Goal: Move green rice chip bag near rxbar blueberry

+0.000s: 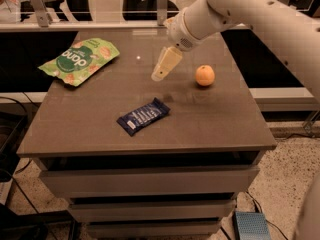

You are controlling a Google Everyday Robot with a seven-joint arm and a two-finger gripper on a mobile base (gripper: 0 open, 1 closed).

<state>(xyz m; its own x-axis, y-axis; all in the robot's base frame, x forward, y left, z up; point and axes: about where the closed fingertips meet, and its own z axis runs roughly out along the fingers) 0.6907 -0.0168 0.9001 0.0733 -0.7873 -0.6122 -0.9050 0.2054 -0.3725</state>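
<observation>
The green rice chip bag point(79, 61) lies flat at the far left corner of the brown tabletop point(210, 119). The rxbar blueberry point(143, 116), a slim dark blue bar, lies near the middle front of the table. My gripper point(161, 73) hangs from the white arm above the table's middle, to the right of the bag and beyond the bar. It holds nothing and touches neither.
A round orange fruit point(205, 75) sits on the table to the right of the gripper. The table has drawers below. A glass rail and chairs stand behind the far edge. A small blue box point(248, 226) lies on the floor at front right.
</observation>
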